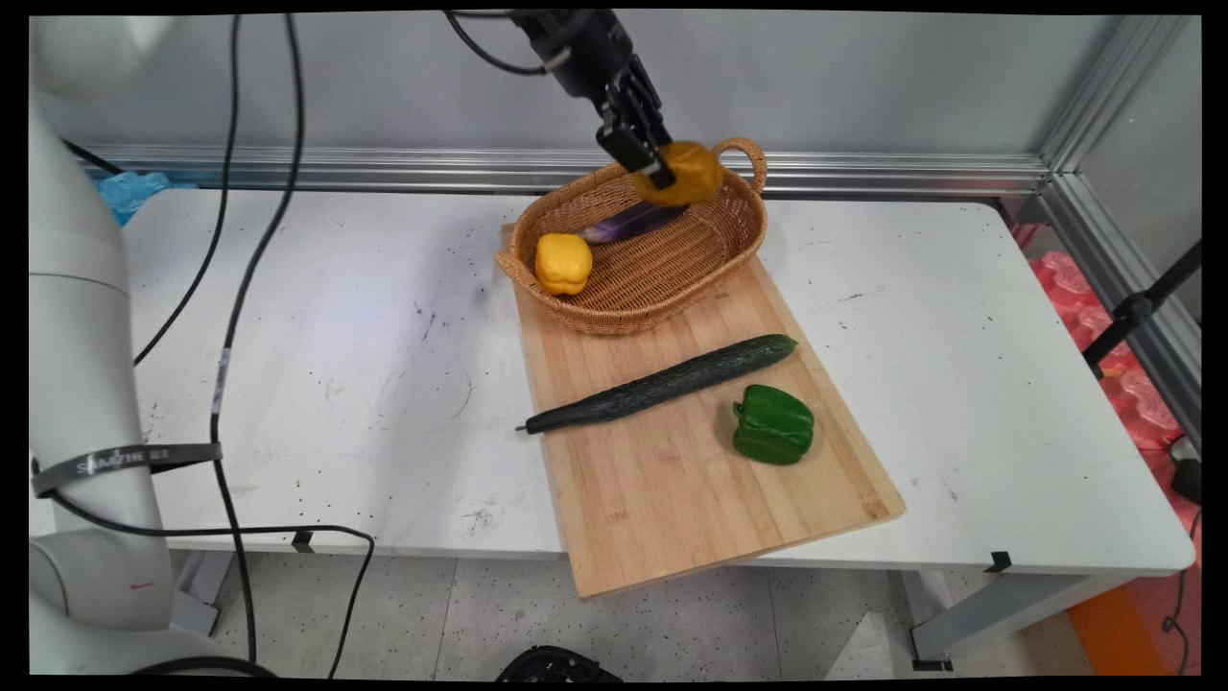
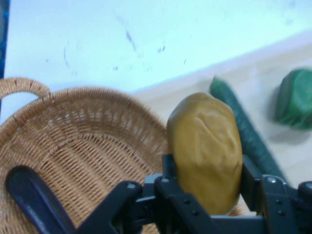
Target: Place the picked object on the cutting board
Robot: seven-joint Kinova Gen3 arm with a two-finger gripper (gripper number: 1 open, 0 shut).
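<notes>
One potato [image 2: 207,151] sits pinched in your gripper [image 1: 662,163] above the basket [image 1: 729,245] — eggplant [image 1: 628,223] and yellow pepper [image 1: 562,262] inside; cucumber [image 1: 662,382], green pepper [image 1: 773,424] on the board [image 1: 672,480].

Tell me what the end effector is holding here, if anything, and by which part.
A potato, clamped across its lower half between the end effector's two fingers, held up above the basket.
</notes>
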